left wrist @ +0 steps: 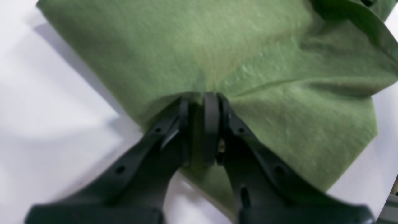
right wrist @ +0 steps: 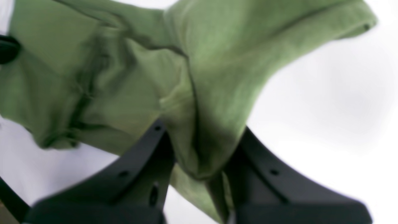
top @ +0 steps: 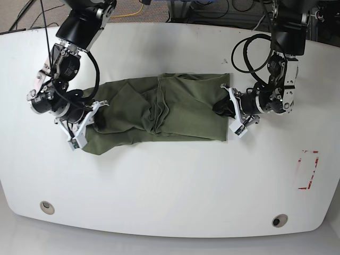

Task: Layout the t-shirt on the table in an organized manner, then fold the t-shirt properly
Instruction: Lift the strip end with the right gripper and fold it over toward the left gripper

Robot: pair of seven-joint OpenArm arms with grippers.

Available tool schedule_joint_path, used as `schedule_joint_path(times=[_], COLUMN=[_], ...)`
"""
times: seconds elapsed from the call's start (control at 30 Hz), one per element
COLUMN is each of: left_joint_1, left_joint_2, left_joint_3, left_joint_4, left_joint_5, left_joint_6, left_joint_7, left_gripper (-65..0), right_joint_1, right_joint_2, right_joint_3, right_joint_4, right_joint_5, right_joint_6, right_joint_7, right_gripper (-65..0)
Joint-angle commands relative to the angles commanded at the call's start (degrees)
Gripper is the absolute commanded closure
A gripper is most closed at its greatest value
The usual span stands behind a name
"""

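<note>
The olive-green t-shirt [top: 175,111] lies lengthwise across the middle of the white table [top: 170,186], wrinkled and bunched near its centre. My left gripper [top: 226,109] is at the shirt's right end in the base view. In the left wrist view, this gripper [left wrist: 199,98] is shut on a fold of the t-shirt [left wrist: 186,46]. My right gripper [top: 90,119] is at the opposite end. In the right wrist view, a thick bunch of the t-shirt [right wrist: 217,62] is pinched in the right gripper [right wrist: 202,133].
A red tape rectangle [top: 308,170] marks the table at the right. Two round grommet holes [top: 47,206] [top: 279,220] sit near the front edge. Cables and floor clutter lie beyond the back edge.
</note>
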Motion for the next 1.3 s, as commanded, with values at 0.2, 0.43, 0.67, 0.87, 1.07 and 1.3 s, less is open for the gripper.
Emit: schedule_joint_path(times=[0.2,0.43,0.67,0.87,1.07,1.3], left_joint_1=[0.0,0.1,0.7,0.8,1.5,1.9], left_joint_2=[0.1,0.1,0.2,0.2,0.2,0.2], left_joint_3=[0.0,0.0,0.0,0.0,-0.2,-0.2], left_joint_4=[0.2,0.4,0.4,0.4,0.5,0.5], left_joint_5=[0.0,-0.2,-0.3,-0.4,-0.4,-0.4], left_joint_6=[0.0,0.0,0.0,0.0,0.0,0.0], left_joint_7=[0.0,0.1,0.0,0.0,-0.1,-0.1], left_gripper=[-4.7,-4.7,-4.7,-4.7,-4.7,-4.7], right_joint_1=[-1.1,-1.4,-2.1,-1.9,-1.7,-0.1], right_joint_2=[-5.9,-10.8,-11.9,-11.9,-11.9,-11.9], right_joint_3=[-7.3,-16.4,-20.8,-23.0,-23.2,-28.2], right_joint_4=[3.3,2.8,-0.8,-5.4,-6.9,-6.8], right_joint_5=[0.0,-0.3,-0.1,-0.1,-0.2,-0.1], right_joint_6=[-0.4,-5.93,-7.08,-7.08,-7.08,-7.08], right_joint_7=[0.0,2.6,6.9,10.0,11.3,11.5], right_gripper=[0.0,0.0,0.0,-1.9,-9.2,-48.8])
